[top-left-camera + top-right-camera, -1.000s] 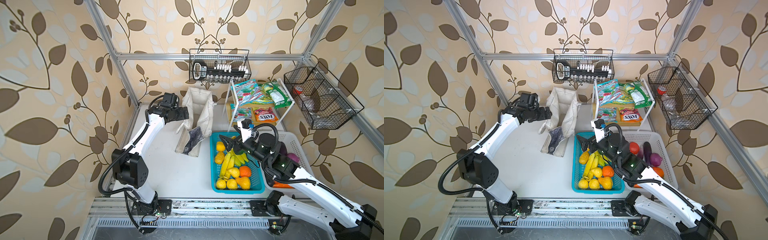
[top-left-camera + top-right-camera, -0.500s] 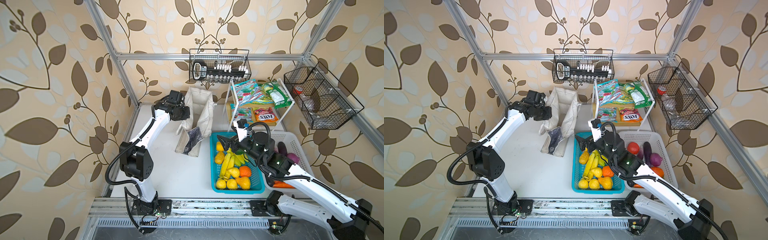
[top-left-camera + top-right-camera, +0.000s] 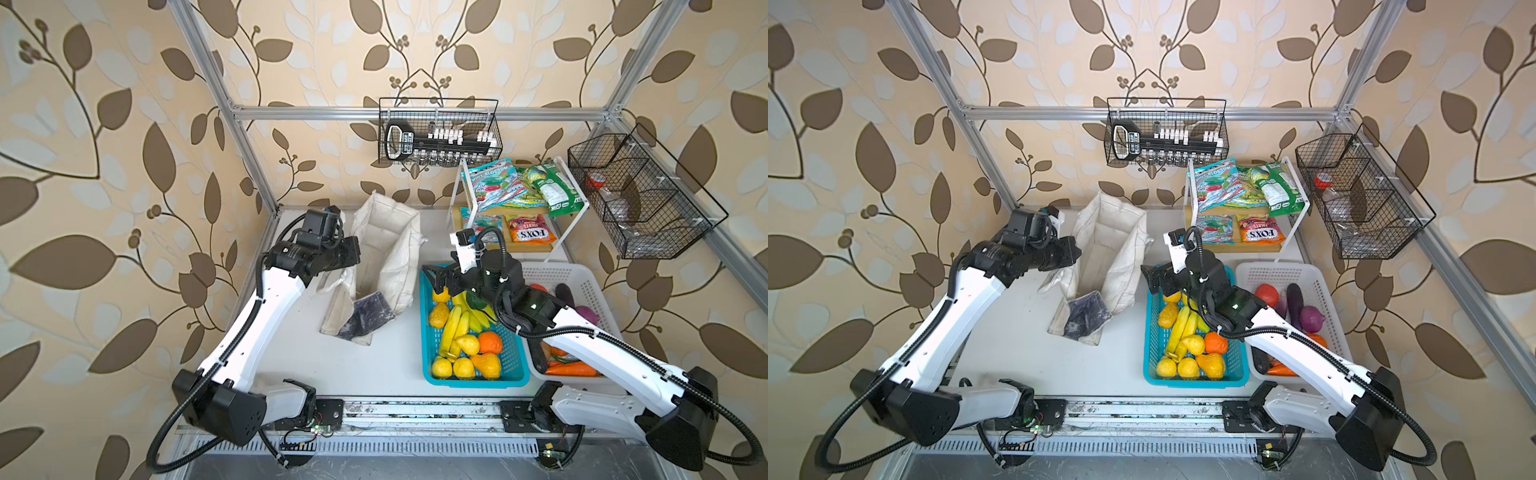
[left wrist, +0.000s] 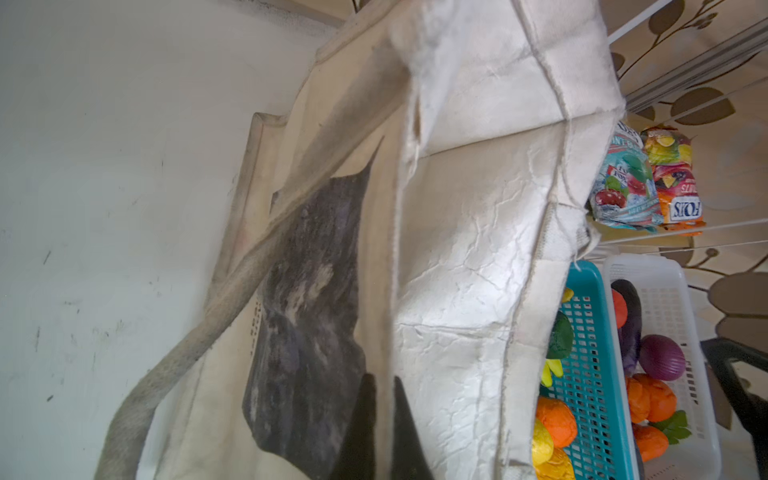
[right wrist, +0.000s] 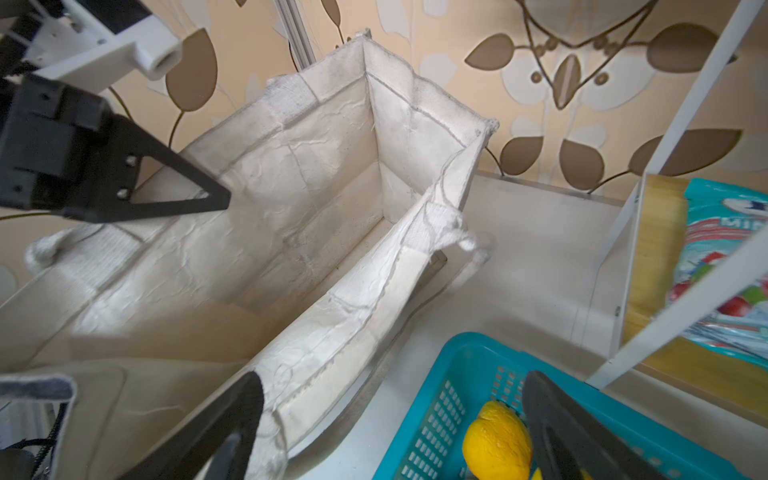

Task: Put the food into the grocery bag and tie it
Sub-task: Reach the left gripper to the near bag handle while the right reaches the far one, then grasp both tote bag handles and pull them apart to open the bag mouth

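I see the bag (image 3: 386, 245) standing in the upper middle of a top view, mouth open. The left gripper (image 4: 384, 424) is pinched tight on the bag's side edge, with cloth between its fingers. The right gripper (image 5: 395, 380) has its fingers spread wide and holds nothing. It hangs over the far end of the blue basket (image 3: 478, 380), just right of the bag, above a lemon (image 5: 496, 440). The snack packets (image 3: 505, 189) sit at the upper right of the frame. I think the job now is to grab the bag's right edge. The right gripper should go left to it and close on it. The left one should hold the edge steady and not tug, or the bag may tip.
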`<act>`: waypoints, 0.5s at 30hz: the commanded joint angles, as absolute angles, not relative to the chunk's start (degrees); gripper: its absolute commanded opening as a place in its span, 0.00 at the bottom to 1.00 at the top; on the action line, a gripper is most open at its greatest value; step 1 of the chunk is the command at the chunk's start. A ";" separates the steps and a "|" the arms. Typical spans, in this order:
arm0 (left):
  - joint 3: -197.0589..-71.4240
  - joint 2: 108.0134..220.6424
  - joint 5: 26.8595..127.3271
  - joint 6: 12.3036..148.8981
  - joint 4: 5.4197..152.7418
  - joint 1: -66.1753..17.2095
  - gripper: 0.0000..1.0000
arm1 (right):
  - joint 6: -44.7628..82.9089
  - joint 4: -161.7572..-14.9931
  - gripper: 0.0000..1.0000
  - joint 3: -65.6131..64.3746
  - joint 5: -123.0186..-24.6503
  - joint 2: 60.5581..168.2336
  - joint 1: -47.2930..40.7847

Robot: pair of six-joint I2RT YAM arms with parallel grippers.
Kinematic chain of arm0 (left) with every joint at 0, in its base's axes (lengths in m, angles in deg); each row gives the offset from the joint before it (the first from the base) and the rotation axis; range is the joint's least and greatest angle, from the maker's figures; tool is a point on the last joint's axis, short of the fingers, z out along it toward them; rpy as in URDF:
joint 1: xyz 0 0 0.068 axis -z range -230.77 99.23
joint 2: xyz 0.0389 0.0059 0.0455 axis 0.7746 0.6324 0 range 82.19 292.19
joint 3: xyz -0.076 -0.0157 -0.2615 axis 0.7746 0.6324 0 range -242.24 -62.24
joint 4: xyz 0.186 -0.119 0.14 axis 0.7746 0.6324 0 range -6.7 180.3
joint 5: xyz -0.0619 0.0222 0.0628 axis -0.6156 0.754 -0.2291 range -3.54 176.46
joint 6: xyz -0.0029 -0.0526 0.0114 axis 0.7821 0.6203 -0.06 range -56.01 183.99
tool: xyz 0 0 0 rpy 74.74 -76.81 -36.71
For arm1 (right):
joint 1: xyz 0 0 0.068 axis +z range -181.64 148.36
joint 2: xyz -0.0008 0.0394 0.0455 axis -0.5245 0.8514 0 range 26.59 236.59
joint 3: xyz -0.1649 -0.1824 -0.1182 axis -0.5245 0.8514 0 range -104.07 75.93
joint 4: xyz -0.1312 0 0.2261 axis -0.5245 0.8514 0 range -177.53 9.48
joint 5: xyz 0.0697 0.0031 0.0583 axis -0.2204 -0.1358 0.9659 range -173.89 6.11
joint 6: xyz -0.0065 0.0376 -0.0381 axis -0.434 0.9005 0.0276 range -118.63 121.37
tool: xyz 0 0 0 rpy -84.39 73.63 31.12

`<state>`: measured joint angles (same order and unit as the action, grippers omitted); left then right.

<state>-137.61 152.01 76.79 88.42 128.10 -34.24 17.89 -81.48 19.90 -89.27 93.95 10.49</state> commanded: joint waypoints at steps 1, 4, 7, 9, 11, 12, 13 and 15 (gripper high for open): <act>-132.61 144.99 74.49 93.20 124.01 -34.16 0.00 | 22.17 -79.52 0.97 17.04 -85.93 97.77 11.20; -130.81 142.77 73.09 94.51 123.35 -34.16 0.00 | 24.05 -78.94 0.97 15.11 -85.56 101.65 12.90; -129.64 142.49 75.49 95.01 123.73 -34.25 0.00 | 26.11 -79.09 0.95 14.03 -84.88 104.49 14.27; -128.48 142.40 74.79 96.10 122.55 -34.41 0.00 | 27.15 -80.04 0.93 14.18 -84.57 105.93 14.85; -127.47 141.95 74.17 97.07 120.51 -34.50 0.00 | 28.22 -80.73 0.90 14.15 -84.47 107.77 15.20; -127.40 142.03 73.86 97.17 120.22 -34.51 0.00 | 28.42 -81.51 0.88 14.10 -84.13 108.43 15.37; -127.78 142.35 73.52 97.24 120.43 -34.59 0.00 | 28.61 -82.31 0.81 14.10 -83.81 109.12 15.47; -128.57 142.82 73.30 97.11 120.91 -34.60 0.00 | 28.86 -83.02 0.64 13.47 -83.08 110.16 15.73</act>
